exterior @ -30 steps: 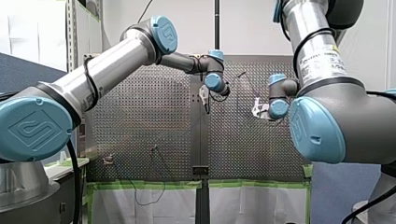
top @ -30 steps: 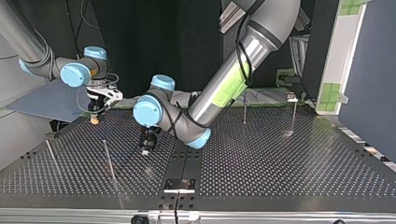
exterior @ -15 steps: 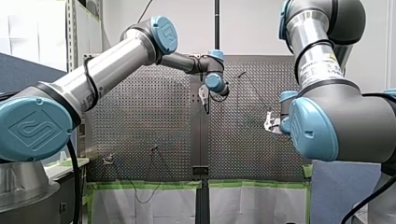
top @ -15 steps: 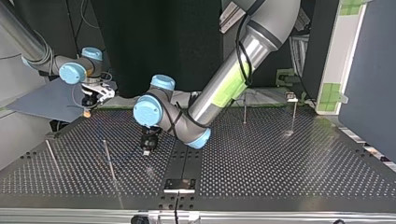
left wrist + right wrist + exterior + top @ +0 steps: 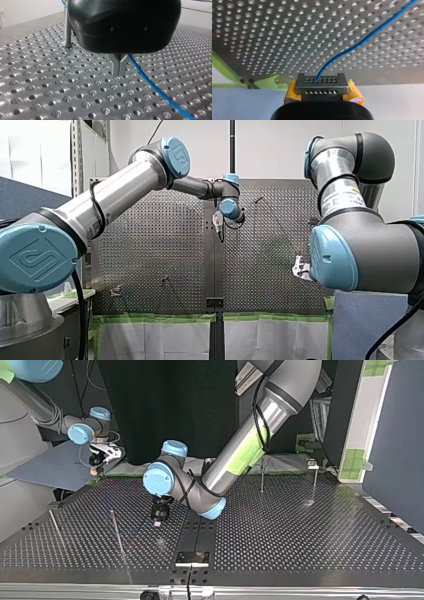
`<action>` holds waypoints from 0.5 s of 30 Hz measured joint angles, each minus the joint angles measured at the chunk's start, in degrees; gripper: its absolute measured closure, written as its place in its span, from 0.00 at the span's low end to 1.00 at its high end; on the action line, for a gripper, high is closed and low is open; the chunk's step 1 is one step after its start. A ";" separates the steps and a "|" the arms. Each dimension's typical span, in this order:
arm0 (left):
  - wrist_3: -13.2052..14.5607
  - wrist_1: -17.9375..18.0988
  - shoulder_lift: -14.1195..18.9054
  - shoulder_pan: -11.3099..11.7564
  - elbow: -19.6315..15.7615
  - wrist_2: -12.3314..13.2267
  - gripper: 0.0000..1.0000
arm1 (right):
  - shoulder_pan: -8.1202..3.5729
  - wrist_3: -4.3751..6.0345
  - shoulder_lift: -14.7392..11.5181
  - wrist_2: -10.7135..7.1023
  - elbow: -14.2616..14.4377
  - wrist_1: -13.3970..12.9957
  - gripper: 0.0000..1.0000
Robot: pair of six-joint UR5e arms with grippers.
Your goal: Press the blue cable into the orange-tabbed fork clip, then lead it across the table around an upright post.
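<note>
Two claws, both on the blue cable [image 5: 362, 41]. My right gripper [image 5: 320, 80], yellow pads pinching it, hangs past the table [image 5: 300, 530] edge, upper left of the top view. My left gripper [image 5: 119, 65], fingers pressed together, appears to pinch it near the post [image 5: 66, 27], left of centre there. Judged: routing step. Next move calls for drawing it taut round the post.

The only mark that can be made out is the maker's emblem, a joined U and R in a rounded square. It is embossed on the large round blue plastic joint cap [image 5: 35, 257] of my left arm in the front view. The same emblem stands on a smaller round blue cap [image 5: 176, 156], further up that arm from the large cap. Far across from the large cap, a white sticker [image 5: 344, 196] on my right arm's silver tube carries print too small to read.
</note>
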 joint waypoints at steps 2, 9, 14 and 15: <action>-0.04 -0.02 0.02 0.04 0.00 -0.01 0.99 | -0.17 0.56 1.05 -0.10 0.00 -0.44 1.00; -0.09 -0.06 0.01 0.07 -0.04 -0.02 0.99 | -0.70 2.46 4.20 -1.43 -0.02 -1.88 1.00; -0.10 -0.06 0.03 0.08 -0.07 0.02 0.99 | -0.78 2.43 4.65 -1.62 -0.04 -2.72 1.00; -0.10 -0.06 0.03 0.09 -0.07 0.04 0.99 | -0.79 2.45 4.67 -1.63 -0.04 -2.97 1.00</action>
